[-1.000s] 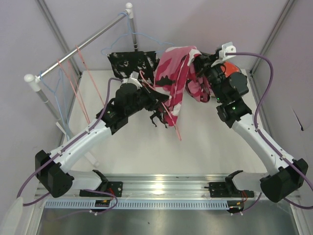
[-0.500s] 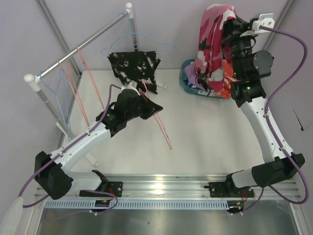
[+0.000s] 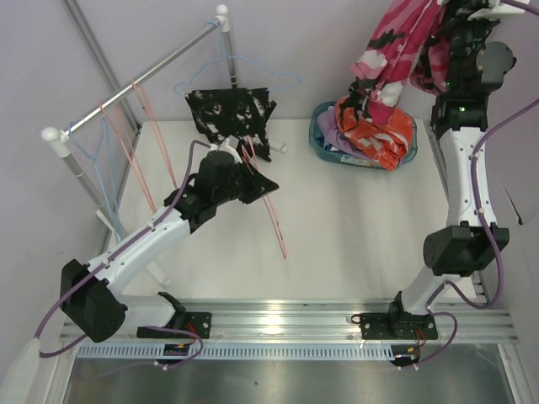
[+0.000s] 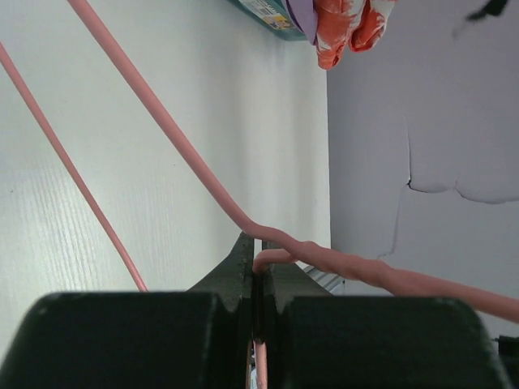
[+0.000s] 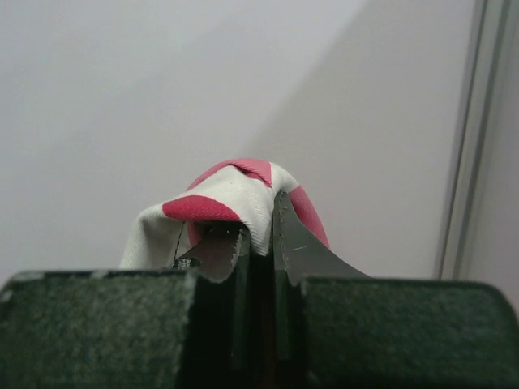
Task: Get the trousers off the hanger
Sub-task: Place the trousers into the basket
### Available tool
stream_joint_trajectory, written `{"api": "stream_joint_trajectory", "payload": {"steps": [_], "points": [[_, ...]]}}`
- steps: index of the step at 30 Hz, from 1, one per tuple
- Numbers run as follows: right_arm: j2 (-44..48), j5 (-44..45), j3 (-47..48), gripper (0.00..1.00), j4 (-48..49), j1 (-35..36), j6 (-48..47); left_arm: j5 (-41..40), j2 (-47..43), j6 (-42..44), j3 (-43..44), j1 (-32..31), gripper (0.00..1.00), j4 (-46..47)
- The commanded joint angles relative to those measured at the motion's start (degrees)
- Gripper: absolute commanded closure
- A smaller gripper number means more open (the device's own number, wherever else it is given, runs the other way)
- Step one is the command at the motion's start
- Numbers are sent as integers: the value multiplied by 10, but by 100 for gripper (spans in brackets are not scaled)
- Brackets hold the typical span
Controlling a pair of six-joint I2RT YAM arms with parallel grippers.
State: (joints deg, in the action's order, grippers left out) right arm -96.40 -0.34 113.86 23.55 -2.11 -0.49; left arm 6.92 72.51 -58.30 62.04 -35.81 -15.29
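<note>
Setting: white matte table (image 3: 354, 244) inside pale lavender walls.
Trousers in hand: pink-magenta and white patterned cloth trousers (image 3: 396, 42), dangling limp and creased above the table's far right corner.
Right gripper (image 5: 259, 243): pinched tight on a small fold of that cloth.
Below: teal plastic basket (image 3: 322, 139) in that corner, with the orange trousers (image 3: 379, 135) heaped in it and spilling over its rim.
Left gripper (image 4: 258, 267): clamped on the thin, twisted pink wire hanger (image 3: 274, 223), which is bare, near the table's middle.
Not yet removed: black white-speckled trousers (image 3: 232, 114) on a blue wire hanger (image 3: 244, 63), towards the far left corner.
Risk: the pinch holds only a fold, so the cloth may slip out early. Let go off-centre, it could land on the overfull rim and slide onto the table.
</note>
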Motion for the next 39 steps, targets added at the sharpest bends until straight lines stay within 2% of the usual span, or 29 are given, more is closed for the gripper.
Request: {"api": "stream_joint_trajectory", "payload": {"steps": [1,5,10,15,21,32,39], "points": [[-26,-26,100,100,52,-37,34,40,11,35,27,10,100,32],[-84,-43,147,100,50,-52,8,56,24,57,41,11,100,31],[-145,-98,192,100,62,-65,-71,71,34,75,55,27,100,30],[-198,-99,192,100,84,-69,-133,71,45,94,74,38,100,26],[-244,-113,204,100,108,-74,-155,80,58,109,93,43,99,19],[-292,-97,298,100,122,-102,-149,102,93,108,123,54,100,25],[-293,-104,276,100,129,-120,-181,129,127,90,131,54,100,50]]}}
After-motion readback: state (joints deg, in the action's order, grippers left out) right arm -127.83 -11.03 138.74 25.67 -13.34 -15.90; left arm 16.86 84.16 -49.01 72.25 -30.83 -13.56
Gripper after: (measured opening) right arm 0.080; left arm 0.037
